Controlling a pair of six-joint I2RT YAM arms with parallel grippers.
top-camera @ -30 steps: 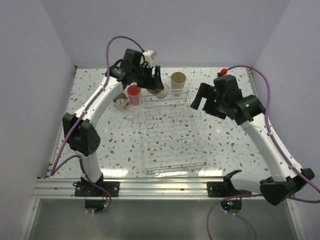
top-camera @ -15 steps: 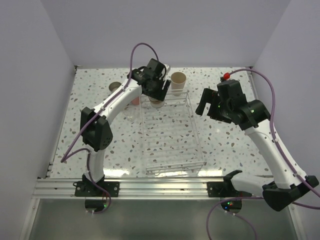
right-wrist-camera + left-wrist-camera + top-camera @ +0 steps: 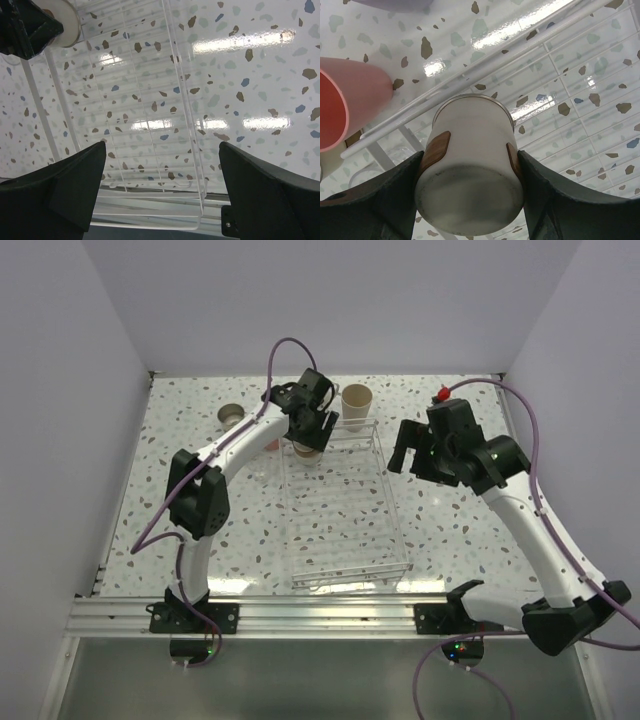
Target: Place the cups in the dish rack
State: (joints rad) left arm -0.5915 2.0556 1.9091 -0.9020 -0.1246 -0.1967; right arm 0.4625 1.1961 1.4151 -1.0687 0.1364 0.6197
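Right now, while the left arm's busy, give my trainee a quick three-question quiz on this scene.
1. True or false: the right gripper is open and empty.
2. The left gripper holds a brown-grey cup over the rack's: A near-right corner, B far-left corner, C middle.
3. Fill in: the beige cup stands upright just beyond the rack's ___ edge.
Key: 1 true; 2 B; 3 far.
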